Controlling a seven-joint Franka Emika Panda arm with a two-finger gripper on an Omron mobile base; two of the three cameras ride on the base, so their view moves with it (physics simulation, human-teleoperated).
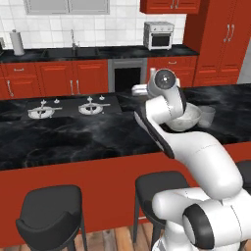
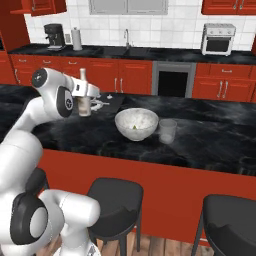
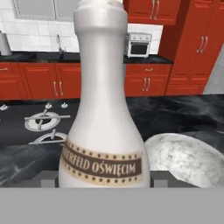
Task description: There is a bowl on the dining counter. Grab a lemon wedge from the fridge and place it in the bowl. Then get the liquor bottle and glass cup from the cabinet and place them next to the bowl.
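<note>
- One liquor bottle (image 3: 103, 109), white with a long neck, stands upright in my gripper (image 2: 85, 107), whose jaws are pinched around its middle above the dining counter (image 2: 210, 140), left of the bowl (image 2: 136, 123) as the right base view has it.
- I see the bowl resting on the glossy black veined top, with a small yellow-green lemon wedge (image 2: 134, 128) lying inside it.
- I find the glass cup (image 2: 167, 131) standing just beside the bowl, on its far side from the bottle.
- Set into the same counter is a cooktop (image 1: 68, 108) with two burners; black round stools (image 1: 51, 215) line the red front.
- Across the room I see a red wall-side counter with a sink faucet (image 2: 127, 37), a toaster oven (image 2: 218, 38), a coffee machine (image 2: 54, 35) and a paper towel roll (image 2: 76, 38) against white tile.
- My own arm covers part of the bowl in the left base view, and the bottle's base is cut off in the hand view.
- I read "OŚWIĘCIM" on the bottle's brown band; the word before it is partly cut off.
</note>
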